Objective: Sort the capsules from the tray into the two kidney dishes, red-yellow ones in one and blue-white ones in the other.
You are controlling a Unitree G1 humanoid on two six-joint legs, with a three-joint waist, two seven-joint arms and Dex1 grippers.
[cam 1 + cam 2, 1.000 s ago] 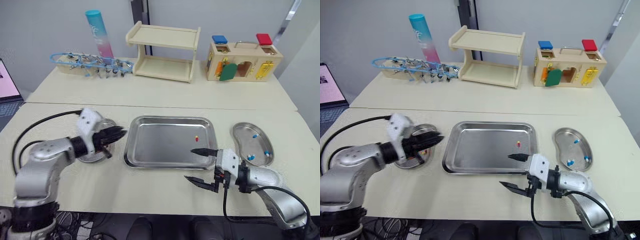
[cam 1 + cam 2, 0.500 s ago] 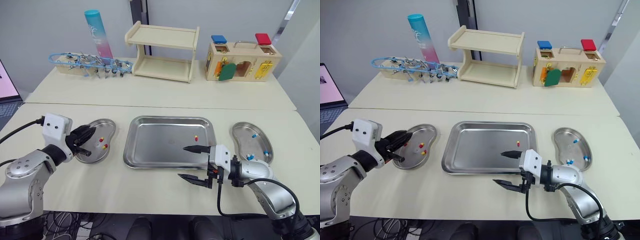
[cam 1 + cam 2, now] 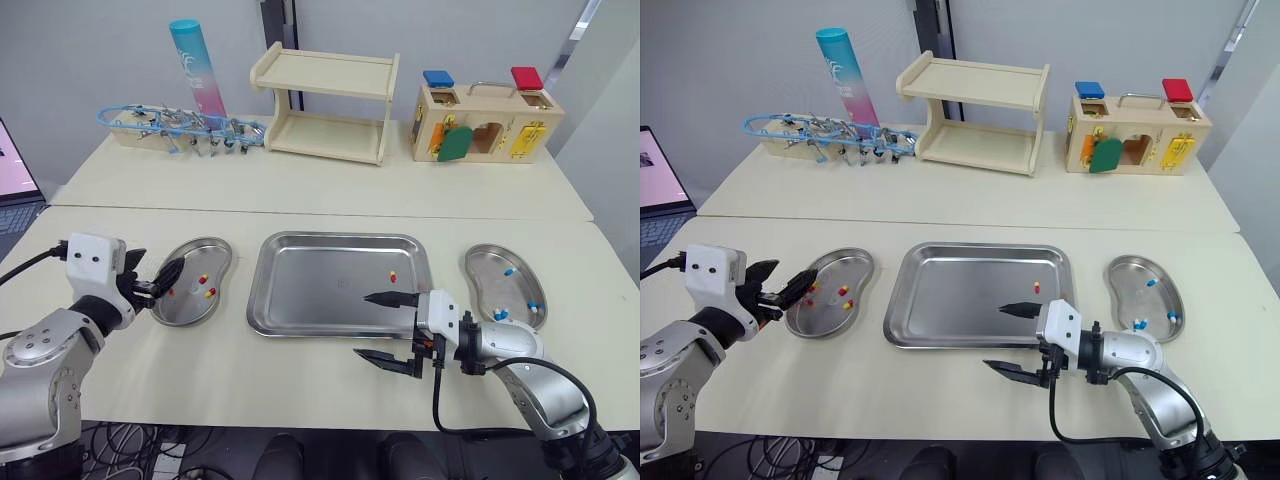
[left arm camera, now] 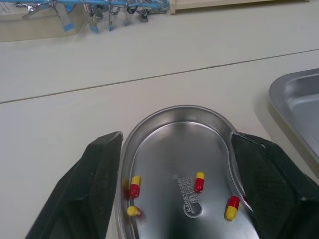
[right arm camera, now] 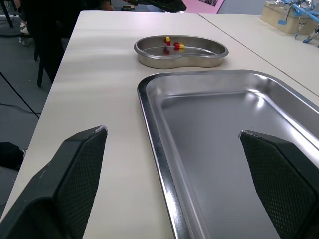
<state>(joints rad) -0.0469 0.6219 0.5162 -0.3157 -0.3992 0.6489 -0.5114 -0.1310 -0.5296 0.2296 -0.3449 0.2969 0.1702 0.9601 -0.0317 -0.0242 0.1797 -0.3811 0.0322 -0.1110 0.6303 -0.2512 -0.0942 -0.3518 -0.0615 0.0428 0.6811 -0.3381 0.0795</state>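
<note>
The table [image 3: 300, 190] carried the steel tray [image 3: 310, 290] at the middle of its front half. One kidney dish [image 3: 185, 310] lay near the tray's left edge and the other kidney dish [image 3: 495, 285] near its right edge. Neither dish touched the tray.

The right gripper [image 3: 362, 325] was at the tray's front right corner with its fingers spread wide and empty. One finger reached over the tray floor, the other over the table just in front of the rim. The left gripper [image 4: 175, 137] was by the left dish's outer edge, also spread open and holding nothing.

One red-yellow capsule [image 3: 393, 276] lay in the tray toward its right edge. Four red-yellow capsules [image 4: 199, 181] lay in the left dish, and three blue-white capsules [image 3: 510, 270] in the right dish.
</note>
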